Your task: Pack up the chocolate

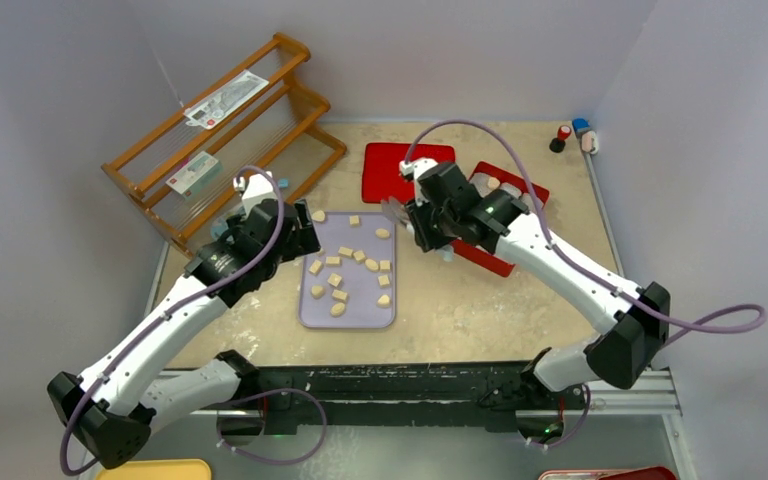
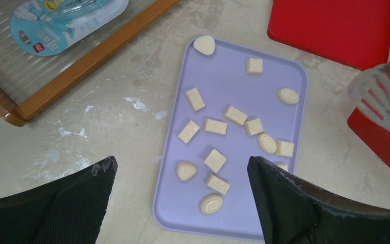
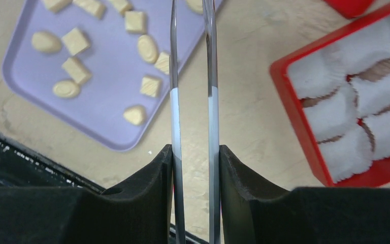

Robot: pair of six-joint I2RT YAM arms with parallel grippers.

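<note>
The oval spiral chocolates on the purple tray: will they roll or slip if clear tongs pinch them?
The oval pieces lie flat, so they probably will not roll. Their curved sides may slip between the smooth clear tongs. Being small, they are likely light and may slide on the tray.

Sixteen chocolate pieces (image 2: 235,115) on one lilac tray (image 2: 223,76). One red lid (image 1: 390,172), one red box (image 3: 283,76) with perhaps six paper cups (image 3: 335,152), one wooden rack (image 1: 310,103), three packets (image 1: 225,100), one pair of clear tongs (image 3: 175,51).
</note>
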